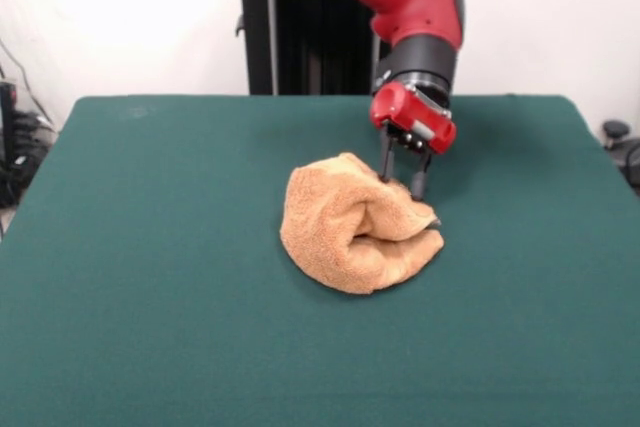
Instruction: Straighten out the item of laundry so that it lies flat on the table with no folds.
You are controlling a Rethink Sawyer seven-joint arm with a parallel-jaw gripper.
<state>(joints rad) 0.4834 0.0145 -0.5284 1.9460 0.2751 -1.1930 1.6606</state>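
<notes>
The item of laundry (350, 232) is a light orange-tan terry towel. It lies crumpled and folded over on itself in a rounded bundle near the middle of the table (150, 277), with a thick fold across its right side. My gripper (401, 186) comes down from the red arm at the towel's upper right edge. Its two dark fingers (385, 159) stand apart, and their tips touch or sit just behind the towel's top fold. The gripper looks open, with nothing lifted.
The black pedestal (300, 37) stands behind the table's far edge. Cables and dark equipment (15, 147) lie off the left side, and a small dark object (617, 132) sits off the right side.
</notes>
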